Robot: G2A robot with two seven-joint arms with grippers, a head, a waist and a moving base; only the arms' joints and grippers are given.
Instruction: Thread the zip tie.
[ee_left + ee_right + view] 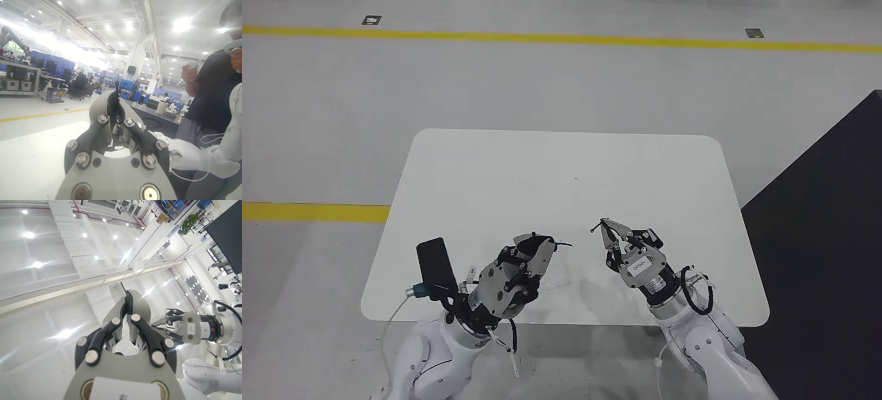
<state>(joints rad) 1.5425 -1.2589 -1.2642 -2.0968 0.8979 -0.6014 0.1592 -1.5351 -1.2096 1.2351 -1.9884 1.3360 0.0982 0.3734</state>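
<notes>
My left gripper point(539, 243) hangs over the near part of the white table point(572, 180), shut on a black zip tie point(116, 89). The tie's small square head sticks out past the fingertips point(111, 100). My right gripper point(608, 229) is a short gap away, facing it, and is shut on a thin black strip point(123, 288) whose pointed tip pokes beyond the pads point(129, 298). From the right wrist view the left gripper point(170, 321) shows off to the side, apart from the strip. Each gripper holds its own piece.
The table's near edge point(562, 322) runs just beneath both wrists. A dark partition point(832, 250) stands close to the table's right side. Yellow floor lines point(542, 38) cross the grey floor beyond and left of the table.
</notes>
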